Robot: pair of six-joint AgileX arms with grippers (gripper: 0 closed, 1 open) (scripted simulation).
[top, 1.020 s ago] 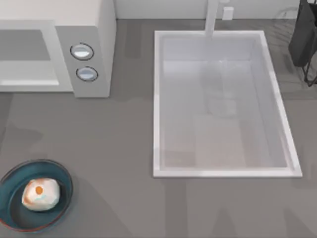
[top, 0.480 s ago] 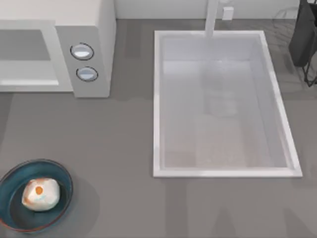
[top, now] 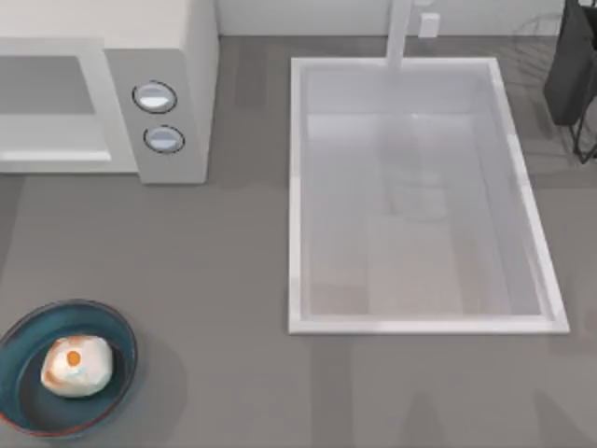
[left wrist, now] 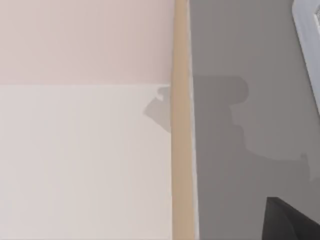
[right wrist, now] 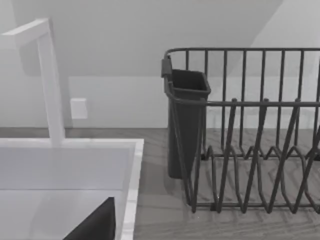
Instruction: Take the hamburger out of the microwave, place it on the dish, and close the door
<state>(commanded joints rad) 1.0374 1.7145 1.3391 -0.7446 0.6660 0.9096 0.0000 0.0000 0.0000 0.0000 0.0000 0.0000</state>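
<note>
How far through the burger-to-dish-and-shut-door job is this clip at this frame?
Done: the hamburger sits on the dish at the table's front left. In hand: nothing visible; no gripper is at the microwave in the top view. Left: whether the door is closed cannot be told from these views, so that step remains to confirm.

Cream-white hamburger (top: 76, 367) with orange spot in dark-blue, orange-rimmed dish (top: 23, 403); white-grey microwave (top: 177, 56) beyond it, silver-blue knobs (top: 155, 97)
</note>
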